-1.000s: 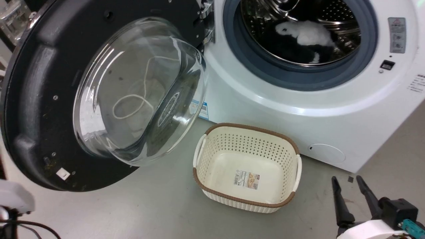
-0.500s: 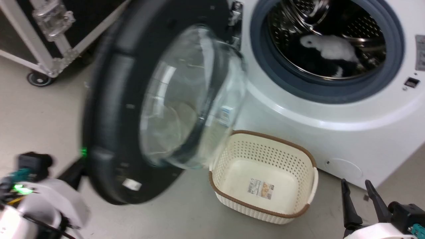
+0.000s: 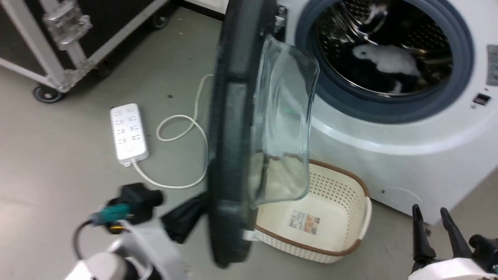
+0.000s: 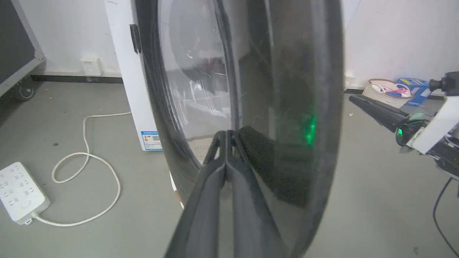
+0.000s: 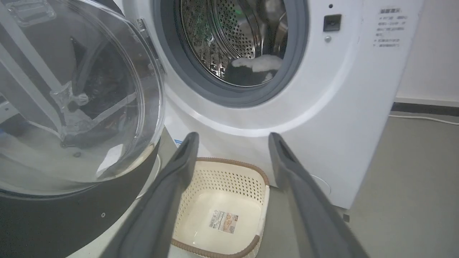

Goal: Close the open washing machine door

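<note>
Washing machine door (image 3: 229, 155) is seen almost edge-on in the head view, swung about halfway out from the front of the washing machine (image 3: 393, 151) and held by its hinge at the left side of the drum opening. Its clear glass bowl (image 3: 284, 124) bulges toward the machine. The door's lower edge is seen in front of the left end of a cream perforated basket (image 3: 338, 229), which is set on the floor just before the machine.

The left end effector (image 4: 226, 133) is clenched with nothing between its fingers (image 4: 206, 193), which are laid flat together. Their tips are pressed against the dark outer face of the door, low on it, where a green glow is reflected beside them.

The right end effector (image 3: 430, 210) is released, its two fingers (image 5: 172, 186) spread apart and pointed at the machine's front. It is held low over the floor at the right of the basket, well apart from the door, with nothing touched.

Inside the steel drum, a white and black piece of laundry (image 3: 383, 62) is seen lying at the bottom. On the floor to the left of the door, a white power strip (image 3: 128, 132) is laid with its cable (image 3: 181, 132) looped beside it. A black wheeled case (image 3: 58, 35) with metal edging is parked farther left.
</note>
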You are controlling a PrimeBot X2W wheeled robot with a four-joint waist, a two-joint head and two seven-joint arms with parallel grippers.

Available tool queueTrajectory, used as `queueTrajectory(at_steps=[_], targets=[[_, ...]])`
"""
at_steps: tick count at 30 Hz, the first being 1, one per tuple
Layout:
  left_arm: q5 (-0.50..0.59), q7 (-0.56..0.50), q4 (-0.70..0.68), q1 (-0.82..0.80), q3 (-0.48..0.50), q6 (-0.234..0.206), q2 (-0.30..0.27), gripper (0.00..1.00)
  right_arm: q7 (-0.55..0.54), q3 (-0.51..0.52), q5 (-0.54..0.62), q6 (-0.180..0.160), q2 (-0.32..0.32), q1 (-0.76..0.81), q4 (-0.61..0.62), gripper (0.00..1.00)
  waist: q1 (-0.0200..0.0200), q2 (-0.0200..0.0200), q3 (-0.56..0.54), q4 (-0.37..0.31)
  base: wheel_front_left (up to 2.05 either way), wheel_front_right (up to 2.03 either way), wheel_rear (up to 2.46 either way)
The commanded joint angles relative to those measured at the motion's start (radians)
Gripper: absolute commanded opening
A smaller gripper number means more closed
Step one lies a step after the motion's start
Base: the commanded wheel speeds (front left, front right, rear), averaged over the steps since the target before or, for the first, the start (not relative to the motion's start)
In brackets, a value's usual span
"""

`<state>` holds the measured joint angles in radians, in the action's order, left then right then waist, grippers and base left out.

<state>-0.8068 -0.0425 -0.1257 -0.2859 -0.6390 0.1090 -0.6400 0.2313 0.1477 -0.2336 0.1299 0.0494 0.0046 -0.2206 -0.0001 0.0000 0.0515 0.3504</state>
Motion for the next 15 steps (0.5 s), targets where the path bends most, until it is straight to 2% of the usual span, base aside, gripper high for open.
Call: queueTrajectory(at_steps=[1, 9, 15], targets=[[-0.017, 0.009, -0.004, -0.031, -0.031, 0.010, 0.005, 0.00, 0.009, 0.005, -0.012, 0.001, 0.001, -0.013, -0.005, 1.00, 0.0001, 0.0000, 0.015, -0.026, 0.00, 0.00, 0.00], [-0.067, 0.080, 0.104, -0.226, -0.262, 0.019, 0.054, 0.00, 0.025, 0.001, -0.045, 0.001, 0.001, -0.053, 0.003, 1.00, 0.0001, 0.0000, 0.069, -0.192, 0.00, 0.00, 0.00], [-0.086, 0.132, 0.240, -0.378, -0.336, 0.022, 0.125, 0.00, 0.030, -0.001, -0.064, 0.001, 0.001, -0.073, 0.014, 1.00, 0.0001, 0.0000, 0.125, -0.340, 0.00, 0.00, 0.00]])
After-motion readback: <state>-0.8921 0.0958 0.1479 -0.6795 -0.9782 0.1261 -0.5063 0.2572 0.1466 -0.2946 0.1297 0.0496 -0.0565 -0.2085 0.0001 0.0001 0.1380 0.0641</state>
